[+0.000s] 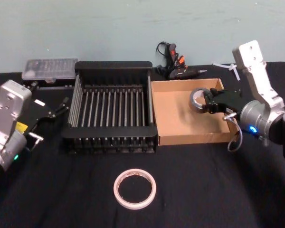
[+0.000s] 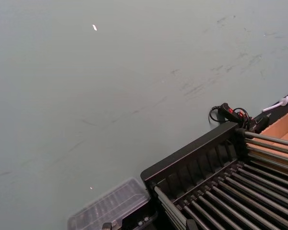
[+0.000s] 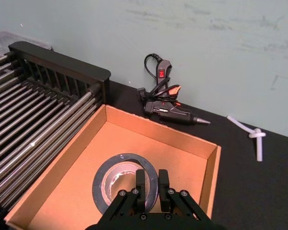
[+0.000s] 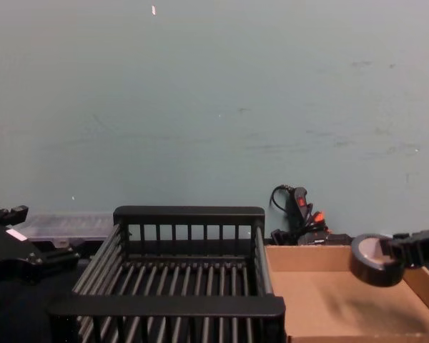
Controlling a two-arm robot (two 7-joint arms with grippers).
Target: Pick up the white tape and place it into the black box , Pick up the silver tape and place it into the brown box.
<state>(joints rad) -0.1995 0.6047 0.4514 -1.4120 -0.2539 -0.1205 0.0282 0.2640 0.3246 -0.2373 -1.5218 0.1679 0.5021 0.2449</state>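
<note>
One pincer, the right, grips the silver tape above the brown box.

glue gun, clear case, knotted cord

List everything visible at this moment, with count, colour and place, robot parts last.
white tape: 1, white, on the table in front of the black box.
silver tape: 1, grey, held over the brown box.
black box: 1, black, centre.
brown box: 1, tan, right of the black box.
glue gun: 1, black and orange, behind the boxes.
clear case: 1, far left.
left gripper: left of the black box.
right gripper: fingers gripping the silver tape.
</note>
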